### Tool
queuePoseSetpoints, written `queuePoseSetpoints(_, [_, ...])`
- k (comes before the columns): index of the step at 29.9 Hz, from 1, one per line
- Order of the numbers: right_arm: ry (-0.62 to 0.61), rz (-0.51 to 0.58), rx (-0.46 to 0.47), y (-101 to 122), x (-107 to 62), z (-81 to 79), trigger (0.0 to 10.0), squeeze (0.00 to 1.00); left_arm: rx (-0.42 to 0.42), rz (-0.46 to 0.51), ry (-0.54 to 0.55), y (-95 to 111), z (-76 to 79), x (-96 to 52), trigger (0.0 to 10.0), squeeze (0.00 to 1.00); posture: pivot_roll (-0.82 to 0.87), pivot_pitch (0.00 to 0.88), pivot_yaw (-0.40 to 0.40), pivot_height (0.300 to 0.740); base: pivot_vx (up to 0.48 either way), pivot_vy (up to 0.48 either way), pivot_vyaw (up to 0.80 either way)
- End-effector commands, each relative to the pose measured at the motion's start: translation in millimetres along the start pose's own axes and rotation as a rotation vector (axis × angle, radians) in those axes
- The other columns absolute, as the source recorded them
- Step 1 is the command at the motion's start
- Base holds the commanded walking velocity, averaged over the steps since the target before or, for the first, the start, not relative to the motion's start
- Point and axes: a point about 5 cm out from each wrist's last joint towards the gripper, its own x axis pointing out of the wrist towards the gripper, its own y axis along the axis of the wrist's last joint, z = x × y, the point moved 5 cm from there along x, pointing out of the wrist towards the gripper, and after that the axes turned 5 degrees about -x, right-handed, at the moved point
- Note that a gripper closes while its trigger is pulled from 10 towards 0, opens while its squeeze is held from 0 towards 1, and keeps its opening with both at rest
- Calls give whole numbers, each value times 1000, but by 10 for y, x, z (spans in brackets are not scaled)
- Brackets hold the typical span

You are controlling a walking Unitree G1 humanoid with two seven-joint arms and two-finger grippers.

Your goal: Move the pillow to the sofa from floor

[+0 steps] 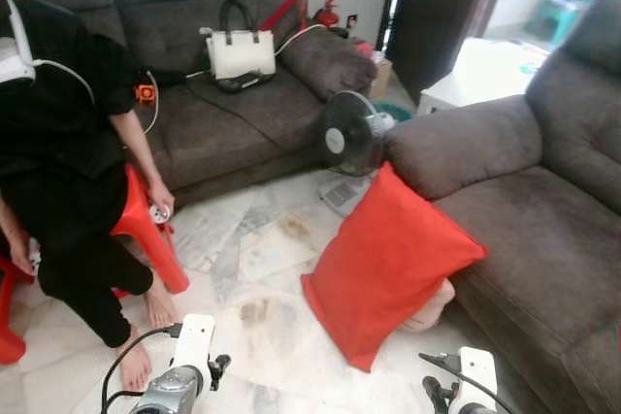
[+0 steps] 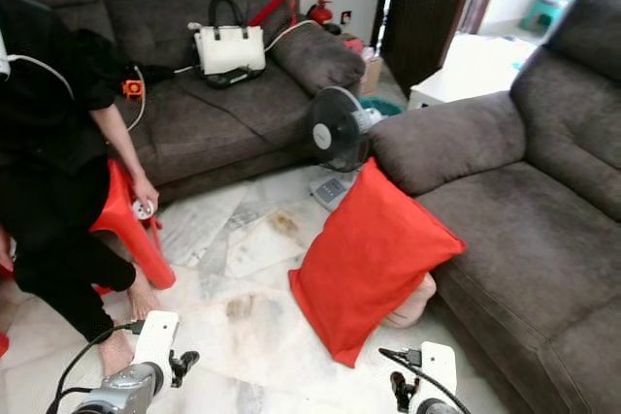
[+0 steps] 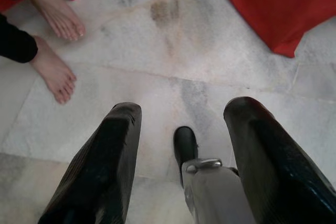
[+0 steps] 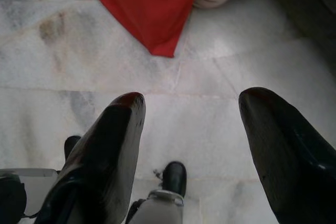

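A big red pillow [image 1: 388, 264] stands tilted on the marble floor, leaning against the front of the grey sofa [image 1: 543, 230] on my right. A pale cushion [image 1: 432, 312] peeks out behind its lower edge. Both arms hang low in front of me. In the left wrist view my left gripper [image 3: 181, 116] is open above bare floor, with the pillow's corner [image 3: 278, 9] ahead of it. The right gripper [image 4: 191, 100] is open too, and the pillow's lower corner [image 4: 149, 3] lies a short way beyond its fingertips.
A person in black sits on a red stool [image 1: 146, 225] at my left, bare feet [image 3: 55, 40] on the floor. A standing fan [image 1: 349, 138] is behind the pillow. A second grey sofa [image 1: 233, 113] at the back holds a white handbag [image 1: 240, 50].
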Motion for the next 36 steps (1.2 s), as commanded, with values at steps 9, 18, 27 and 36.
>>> queuePoseSetpoints(9, [-2,-3,-3,-6,-4,22,10000,0,-3,-31,2,-70,0,-4,10000,0,77,0,-33,740,0,328,0])
queuePoseSetpoints(18, [0,-3,-2,-5,-4,17,10000,0,-4,-30,2,-69,-1,-4,10000,0,78,0,-32,740,0,329,0])
queuePoseSetpoints(27, [4,-5,-5,-8,-3,12,10000,0,34,-29,-4,-56,-4,-3,10000,0,78,0,-32,740,0,98,0])
queuePoseSetpoints(36, [3,-6,-7,-8,-3,14,10000,0,63,-32,21,-53,-31,-3,10000,0,78,0,-32,740,0,-140,0])
